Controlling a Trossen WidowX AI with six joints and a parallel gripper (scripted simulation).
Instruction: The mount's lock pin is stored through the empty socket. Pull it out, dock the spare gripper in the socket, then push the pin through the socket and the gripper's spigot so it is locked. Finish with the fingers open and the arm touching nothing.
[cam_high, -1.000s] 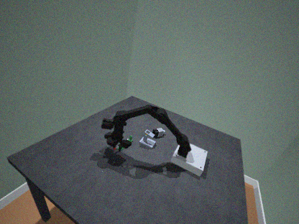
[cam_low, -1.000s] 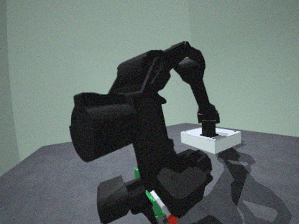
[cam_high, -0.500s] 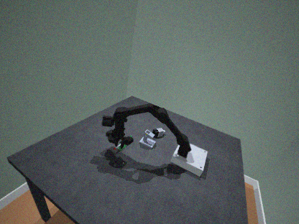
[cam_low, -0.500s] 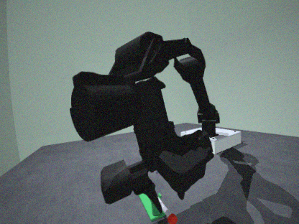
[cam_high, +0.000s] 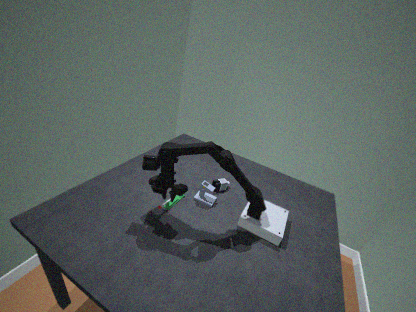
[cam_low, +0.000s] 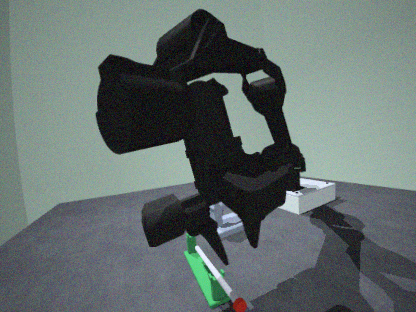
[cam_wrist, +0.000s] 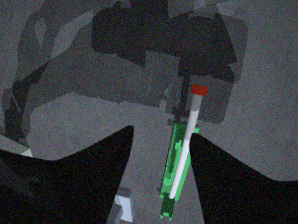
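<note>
The lock pin (cam_high: 160, 207) (cam_low: 212, 267) (cam_wrist: 183, 160), a white rod with a red head, lies skewed along the top of a green holder (cam_high: 175, 202) (cam_low: 197, 272) (cam_wrist: 184, 173); its head sticks out past one end. My gripper (cam_high: 170, 196) (cam_low: 241, 255) (cam_wrist: 162, 135) is open, its fingers pointing down above the holder; nothing is held. In the wrist view the pin is close beside the right finger; contact cannot be told. A pale bracket-like block (cam_high: 205, 199) (cam_low: 230, 230) (cam_wrist: 125, 207) stands nearby. Behind it lie a pale frame-shaped part (cam_high: 208, 186) and a dark-and-white part (cam_high: 220, 185); which is the spare gripper is unclear.
The arm's white base box (cam_high: 265, 222) (cam_low: 310, 197) stands to the right in the top and exterior views. The arm arches over the dark table (cam_high: 280, 270) from it, above the pale parts, and casts broad shadows.
</note>
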